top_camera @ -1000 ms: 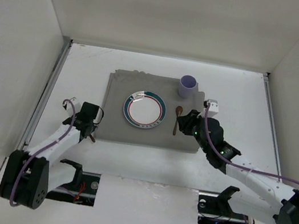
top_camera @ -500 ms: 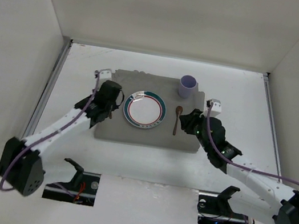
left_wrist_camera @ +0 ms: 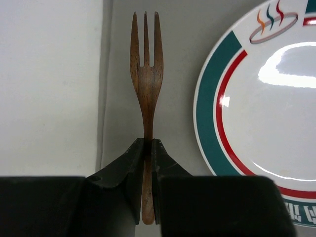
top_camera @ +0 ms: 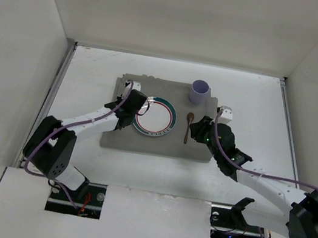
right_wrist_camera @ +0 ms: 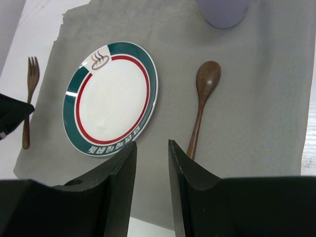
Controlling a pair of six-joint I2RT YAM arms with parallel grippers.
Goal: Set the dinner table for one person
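Note:
On the white dinner table [top_camera: 93,70] lies a grey placemat [top_camera: 160,147] bearing a white plate [top_camera: 157,120] with a green and red rim. My left gripper [top_camera: 129,104] is shut on the handle of a wooden fork [left_wrist_camera: 146,74], tines pointing away, over the mat's left edge beside the plate [left_wrist_camera: 266,108]. Whether the fork touches the mat I cannot tell. A wooden spoon [top_camera: 188,127] lies right of the plate. My right gripper [right_wrist_camera: 152,143] stands open and empty above the mat [right_wrist_camera: 256,98], just right of the spoon [right_wrist_camera: 202,103].
A lilac cup [top_camera: 199,91] stands at the mat's far right corner, beyond the spoon. White walls close in the table on the left, back and right. Both arms reach over the mat's near half. The fork [right_wrist_camera: 30,84] also shows in the right wrist view.
My left arm has swung from the bare table at the left onto the mat's left edge, carrying the fork. The right gripper has shifted slightly beside the spoon.

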